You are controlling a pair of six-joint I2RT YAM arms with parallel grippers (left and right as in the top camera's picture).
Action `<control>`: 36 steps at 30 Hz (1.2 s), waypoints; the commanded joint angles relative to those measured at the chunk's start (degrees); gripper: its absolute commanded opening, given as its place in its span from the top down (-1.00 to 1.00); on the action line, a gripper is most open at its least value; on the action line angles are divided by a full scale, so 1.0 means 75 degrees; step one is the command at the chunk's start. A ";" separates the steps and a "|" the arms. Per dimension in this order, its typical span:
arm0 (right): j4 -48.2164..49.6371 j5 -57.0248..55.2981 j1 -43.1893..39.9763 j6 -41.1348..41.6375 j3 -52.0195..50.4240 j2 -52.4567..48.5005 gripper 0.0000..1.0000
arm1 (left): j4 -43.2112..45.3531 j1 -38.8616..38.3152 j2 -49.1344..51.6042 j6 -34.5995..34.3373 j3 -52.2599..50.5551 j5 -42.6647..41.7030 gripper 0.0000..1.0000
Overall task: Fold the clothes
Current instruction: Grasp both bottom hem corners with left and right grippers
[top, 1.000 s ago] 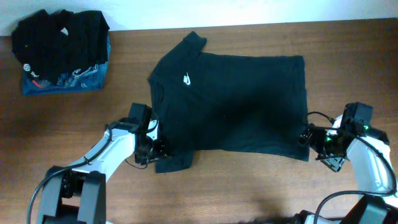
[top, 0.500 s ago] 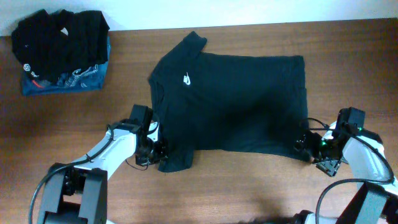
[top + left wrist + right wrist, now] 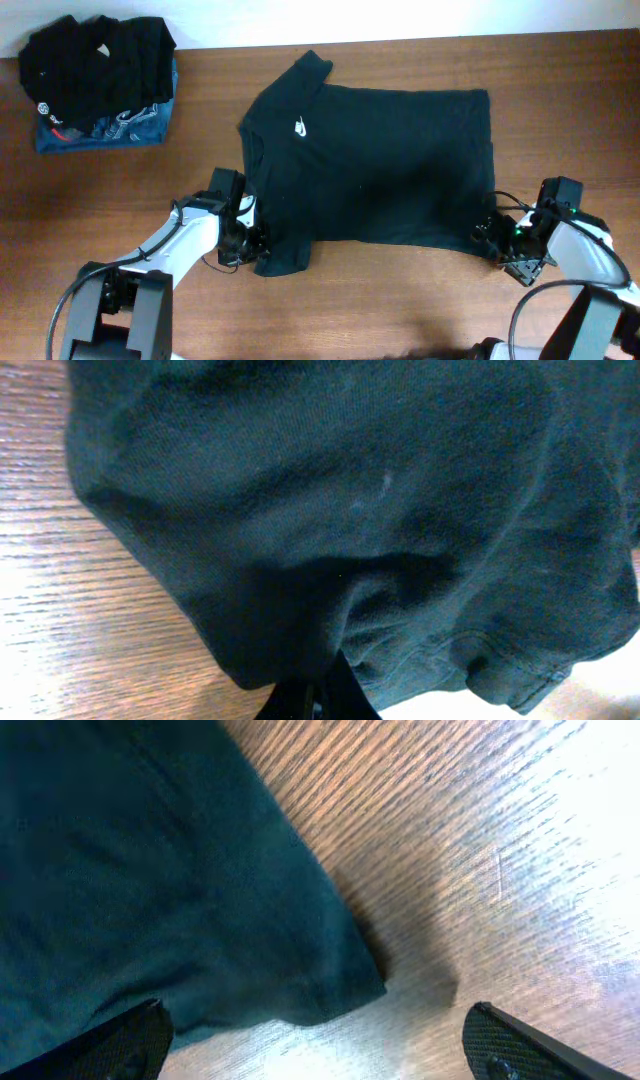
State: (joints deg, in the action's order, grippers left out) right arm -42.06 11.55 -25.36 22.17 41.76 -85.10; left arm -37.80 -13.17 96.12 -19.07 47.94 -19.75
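Lying flat at the centre of the wooden table (image 3: 400, 305), the black T-shirt (image 3: 380, 170) has its collar toward the left arm's side. The left gripper (image 3: 252, 243) has its fingers (image 3: 345, 706) pinched shut on fabric of the near sleeve. The right gripper (image 3: 488, 240) holds its fingers wide, straddling the near hem corner without clamping it.

The wooden table (image 3: 390, 305) carries a black shirt (image 3: 380, 170), spread flat. A blue garment (image 3: 125, 128) lies at its far left corner.
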 commanded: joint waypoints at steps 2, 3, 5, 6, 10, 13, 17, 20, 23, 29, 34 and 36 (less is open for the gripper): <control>0.0198 0.0038 0.0029 0.0254 -0.0044 -0.0498 -0.82 | 0.0038 -0.0026 0.0093 0.0096 -0.0058 -0.0023 0.99; 0.0233 0.0044 0.0029 0.0274 -0.0044 -0.0615 -0.78 | 0.0038 -0.0026 0.0093 0.0093 -0.0058 -0.0023 0.99; 0.0332 0.0041 0.0029 0.0291 -0.0044 -0.0944 -0.59 | 0.0035 -0.0026 0.0093 0.0093 -0.0058 -0.0023 0.99; 0.0361 0.0038 0.0029 0.0291 -0.0044 -0.1078 -0.49 | 0.0035 -0.0026 0.0093 0.0093 -0.0058 -0.0023 0.99; 0.0452 0.0044 0.0029 0.0318 -0.0044 -0.1189 -0.19 | 0.0038 -0.0026 0.0093 0.0093 -0.0058 -0.0020 0.99; 0.0446 0.0119 0.0029 0.0318 -0.0044 -0.1189 0.01 | 0.0038 -0.0026 0.0093 0.0093 -0.0058 0.0003 0.99; 0.0560 0.0609 0.0029 0.0431 -0.0044 -0.1189 0.16 | 0.0038 -0.0026 0.0093 0.0093 -0.0058 0.0003 0.99; 0.0551 0.0749 0.0029 0.0519 -0.0044 -0.1189 0.28 | 0.0038 -0.0026 0.0093 0.0093 -0.0058 0.0003 0.99; 0.0557 0.1008 0.0029 0.0519 -0.0044 -0.1189 0.30 | 0.0038 -0.0026 0.0093 0.0093 -0.0058 0.0003 0.99; 0.0673 0.0825 0.0029 0.0516 -0.0038 -0.1189 0.77 | 0.0041 -0.0026 0.0090 0.0198 -0.0058 0.0003 0.99; 0.0638 0.0772 0.0029 0.0516 0.0029 -0.1189 0.92 | 0.0023 -0.0026 0.0076 0.0289 -0.0041 0.0000 0.99; 0.0431 0.0775 0.0029 0.0513 0.0233 -0.1174 0.92 | -0.0087 -0.0026 -0.0020 0.0391 0.0020 -0.0003 0.99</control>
State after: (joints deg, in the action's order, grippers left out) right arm -37.08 19.00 -25.47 25.89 43.31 -92.09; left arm -37.67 -13.17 96.12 -18.02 47.94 -19.70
